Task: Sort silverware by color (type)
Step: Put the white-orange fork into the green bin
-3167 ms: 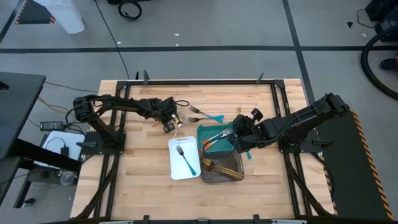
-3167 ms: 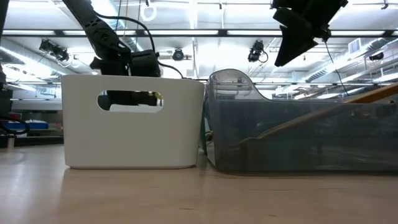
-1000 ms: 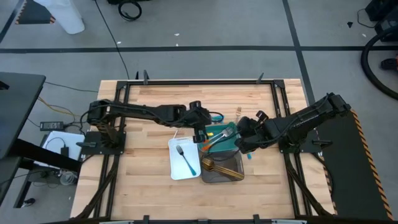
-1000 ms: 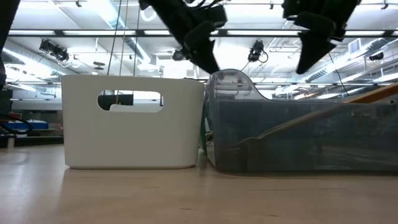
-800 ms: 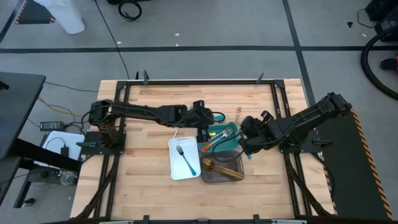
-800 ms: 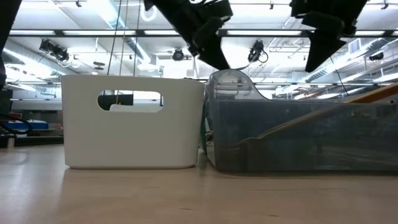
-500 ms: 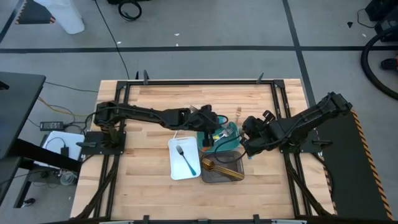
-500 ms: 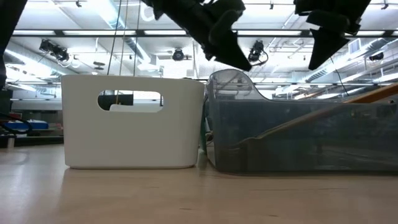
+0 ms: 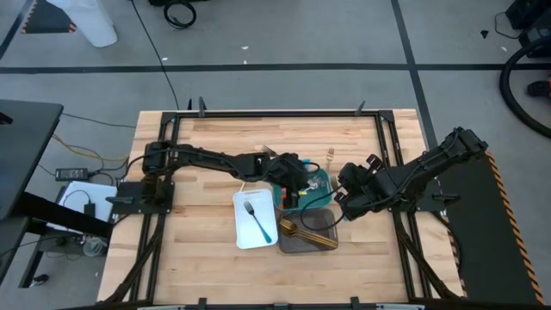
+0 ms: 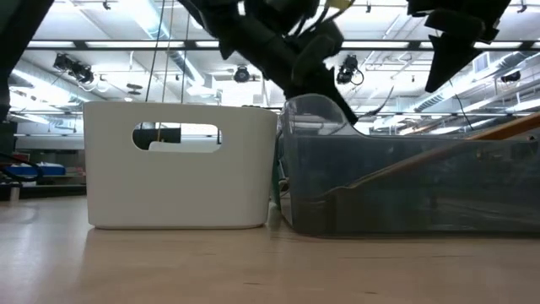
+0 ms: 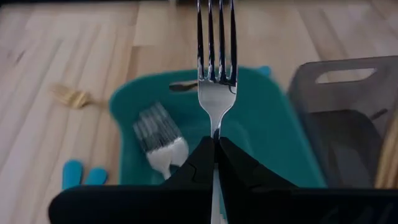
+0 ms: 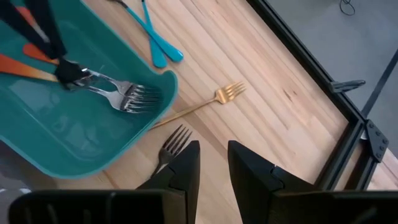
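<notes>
My left gripper (image 9: pixel 297 182) hangs over the teal tray (image 9: pixel 317 200) and is shut on a silver-headed fork (image 11: pixel 216 93); the right wrist view shows an orange handle (image 12: pixel 18 65) behind its fingers. Another silver fork head (image 11: pixel 158 140) lies in the teal tray. My right gripper (image 9: pixel 342 200) is open beside that tray's right side, above a silver fork head (image 12: pixel 174 140) lying on the table. A teal fork (image 9: pixel 258 220) lies in the white tray (image 9: pixel 244 237), and gold utensils (image 9: pixel 303 231) lie in the grey tray (image 9: pixel 325 243). My left gripper pinches the fork between its two fingers at the neck just behind the head (image 11: pixel 216 127). The tines (image 11: pixel 216 37) stick out past the fingertips. The fork is lifted above the teal tray's floor, roughly level. The fingers hide part of the handle in the left wrist view.
Two blue-handled utensils (image 12: pixel 155 43) and a gold fork (image 12: pixel 211 102) lie on the wood beyond the teal tray's far side. The three trays stand close together at mid-table. A black metal frame (image 9: pixel 275 114) runs round the table's edges.
My left gripper, still shut on the fork, has moved toward the table's right and near edge, from the teal tray's left rim to over its middle, and has come higher. My right gripper has drawn slightly toward the right and near edges, away from the tray.
</notes>
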